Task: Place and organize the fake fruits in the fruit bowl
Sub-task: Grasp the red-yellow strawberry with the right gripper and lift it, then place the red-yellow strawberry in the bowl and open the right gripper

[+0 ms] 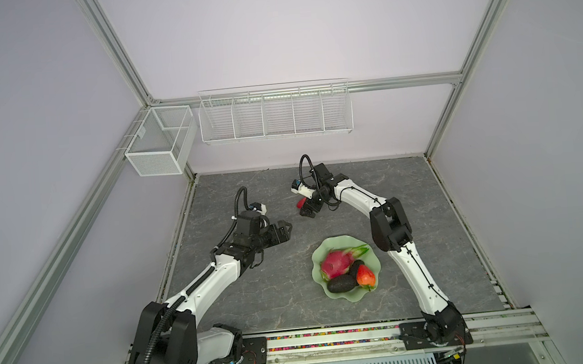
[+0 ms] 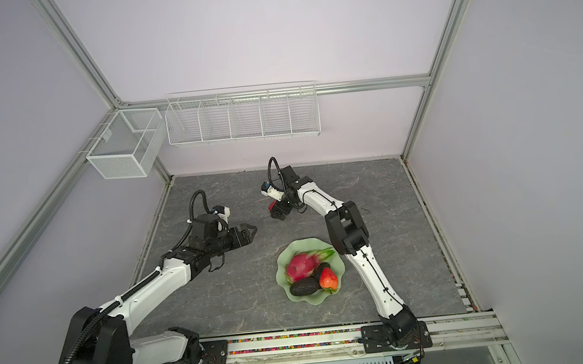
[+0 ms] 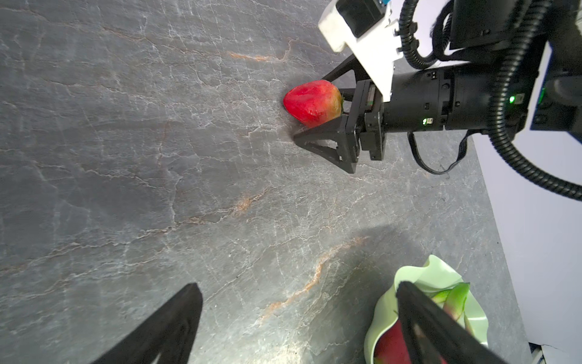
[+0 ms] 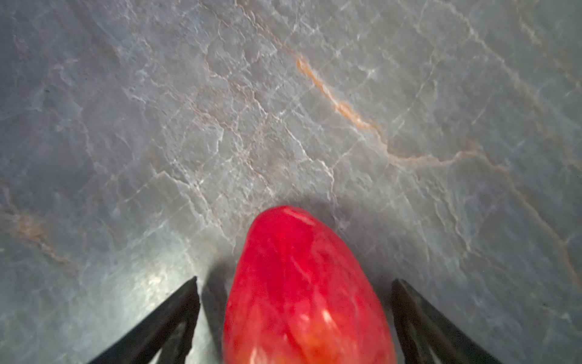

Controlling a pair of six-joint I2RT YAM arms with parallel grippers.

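In both top views the loose strawberry [image 1: 300,203] lies on the desk [image 1: 256,299] toward the back, at about 11 o'clock from the bowl [image 1: 342,298] and well apart from it. My right pincer [image 1: 305,211] is down over it. My left pincer [image 1: 286,227] hangs wide and empty at about 8 o'clock from the berry, near but not on it. So the right arm is clearly the nearer one. The bowl already holds the dragon fruit [image 1: 334,265], two avocados [image 1: 340,284] and the other strawberry [image 1: 365,276].

In a top view the berry [image 2: 272,205] shows only as a red sliver at the pincer's far edge. The bowl [image 2: 310,300] sits at roughly 5 o'clock from it.

From the left wrist I see the right pincer side-on. One finger [image 3: 327,141] lies low on the desk just beside the berry [image 3: 311,102], and the other is mostly hidden behind it. The berry's broad end faces the palm.

From the right wrist the berry [image 4: 302,290] sits between the two fingers [image 4: 176,309], with a gap of desk showing on each side. The jaws stand wide and are not gripping. Its long axis runs along the fingers, with the tip pointing away from the palm.

I judge the next move is a straight squeeze across the short axis, then a carry toward 5 o'clock.
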